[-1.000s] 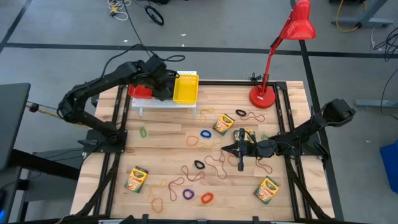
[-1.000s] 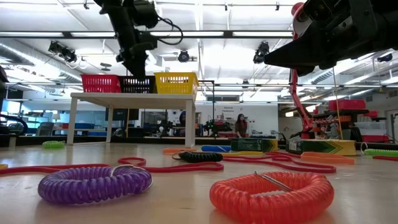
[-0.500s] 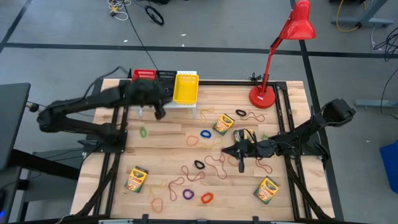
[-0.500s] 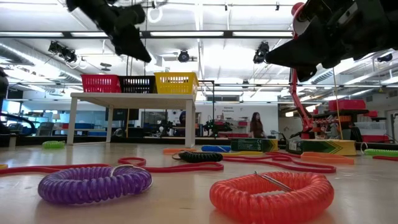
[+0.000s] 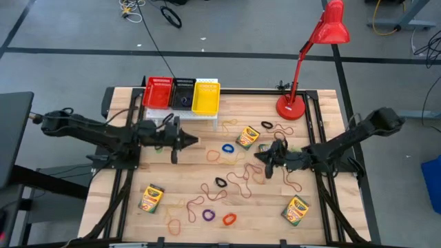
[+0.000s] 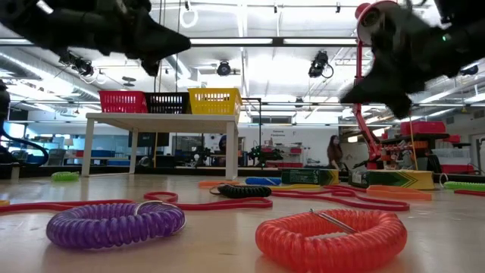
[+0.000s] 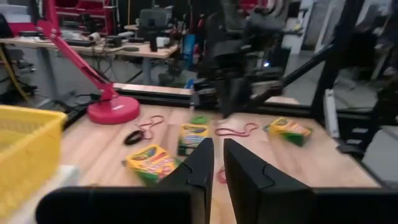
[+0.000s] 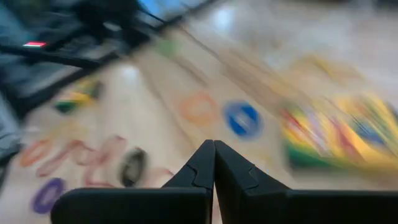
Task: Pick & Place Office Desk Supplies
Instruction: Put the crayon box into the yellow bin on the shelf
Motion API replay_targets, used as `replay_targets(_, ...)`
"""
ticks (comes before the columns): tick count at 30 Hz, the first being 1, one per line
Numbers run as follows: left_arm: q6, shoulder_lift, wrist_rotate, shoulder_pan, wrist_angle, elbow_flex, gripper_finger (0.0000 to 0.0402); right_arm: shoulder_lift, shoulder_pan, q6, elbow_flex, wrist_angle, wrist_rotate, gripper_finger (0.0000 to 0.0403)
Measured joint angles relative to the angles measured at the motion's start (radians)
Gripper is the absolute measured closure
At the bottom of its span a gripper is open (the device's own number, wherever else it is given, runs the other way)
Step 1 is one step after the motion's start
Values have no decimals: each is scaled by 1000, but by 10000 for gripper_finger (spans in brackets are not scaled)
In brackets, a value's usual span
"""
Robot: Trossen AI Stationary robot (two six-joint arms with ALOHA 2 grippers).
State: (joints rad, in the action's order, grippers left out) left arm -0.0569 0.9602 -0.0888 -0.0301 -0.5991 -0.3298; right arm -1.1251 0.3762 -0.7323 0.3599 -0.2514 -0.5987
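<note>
Crayon boxes lie flat on the table [image 5: 247,136] [image 5: 151,198] [image 5: 296,210]. Between them are reddish rubber bands [image 5: 238,180] and blue [image 5: 228,148], black [image 5: 220,182], purple [image 5: 208,215], orange [image 5: 229,219] and green [image 5: 159,146] elastic loops. My left gripper [image 5: 191,141] hovers over the table's middle left, pointing right, shut but for a slit [image 7: 216,168] and holding nothing. My right gripper [image 5: 265,156] hangs above another crayon box right of centre. It is shut and holds nothing [image 8: 214,163]. The low view shows the purple loop [image 6: 114,224] and the orange loop [image 6: 330,239] up close.
A white stand [image 5: 182,114] at the far edge carries red [image 5: 158,93], black [image 5: 183,93] and yellow [image 5: 206,98] baskets. The red lamp's base [image 5: 291,108] stands at the far right. Black frame rails run along both table sides. A person walks in the room behind [image 6: 333,152].
My left arm has swung away from the baskets at the far edge, come toward the table's middle and now lies level, pointing right. My right gripper has moved a little toward the far right and turned; its wrist view is blurred by motion. No object on the table has moved.
</note>
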Motion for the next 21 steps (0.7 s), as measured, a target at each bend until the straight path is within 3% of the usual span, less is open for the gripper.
replay_targets(6, -22, 51, -14, -44, -62, 49, 360, 162, -20, -497, 0, 622, 43, 364)
replay_targets(10, -25, 88, -15, -49, -66, 49, 360, 170, -41, -690, 0, 883, 123, 323)
replay_targets(15, -50, 132, -15, -49, -68, 49, 360, 170, -86, -722, 0, 939, 129, 286)
replay_targets(21, -116, 178, -15, -49, -85, 49, 360, 169, -166, -644, 0, 875, 152, 283)
